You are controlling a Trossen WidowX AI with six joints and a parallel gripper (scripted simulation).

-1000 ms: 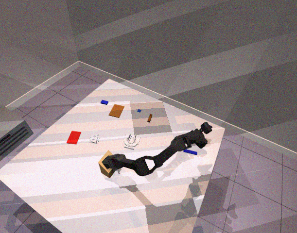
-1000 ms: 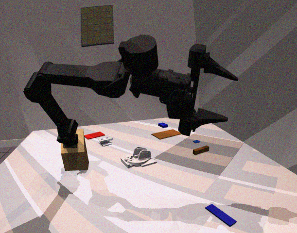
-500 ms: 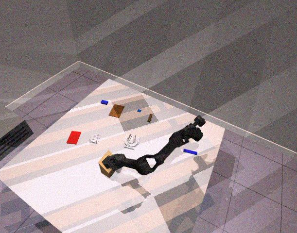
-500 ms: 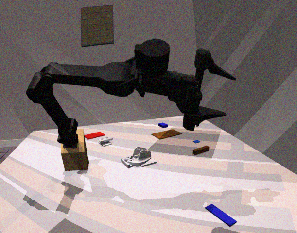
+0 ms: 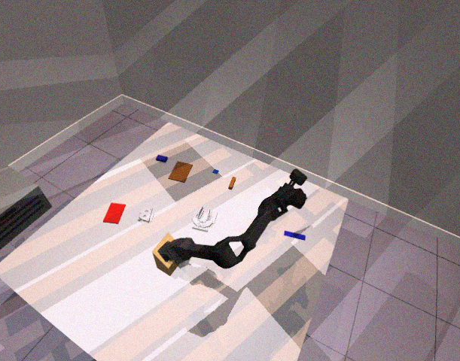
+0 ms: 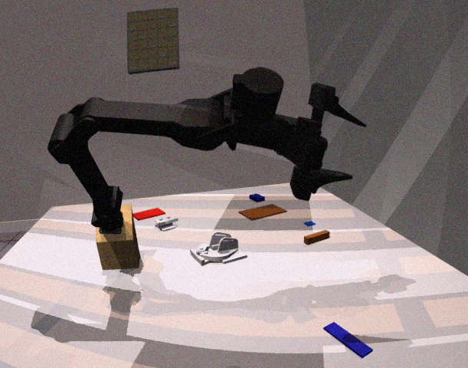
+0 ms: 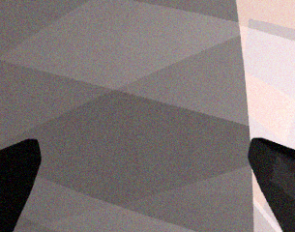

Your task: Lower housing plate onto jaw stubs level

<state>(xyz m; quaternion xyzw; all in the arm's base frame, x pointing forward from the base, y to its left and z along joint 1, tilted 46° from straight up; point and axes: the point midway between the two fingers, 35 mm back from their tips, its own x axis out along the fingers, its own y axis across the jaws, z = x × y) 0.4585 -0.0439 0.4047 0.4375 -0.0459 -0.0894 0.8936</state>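
My gripper (image 6: 358, 151) (image 7: 146, 149) is open and empty. It is raised high above the table, well to the right of the white parts in the exterior view, with its fingers pointing sideways. The white base (image 5: 200, 224) (image 6: 214, 257) rests on the table with two upright curved jaws (image 6: 228, 245) standing side by side on it. A small white part (image 5: 145, 214) (image 6: 165, 222), which looks like the housing plate, rests on the table apart from the base, toward the red plate. Whether the jaws sit fully on their pins is too small to tell.
A red plate (image 5: 114, 213) (image 6: 148, 214), a brown plate (image 5: 180, 171) (image 6: 262, 211), a brown bar (image 5: 232, 183) (image 6: 316, 237), a blue bar (image 5: 294, 235) (image 6: 347, 339) and two small blue pieces (image 5: 162, 158) (image 5: 215, 171) lie on the table. The arm stands on a wooden block (image 6: 119, 253).
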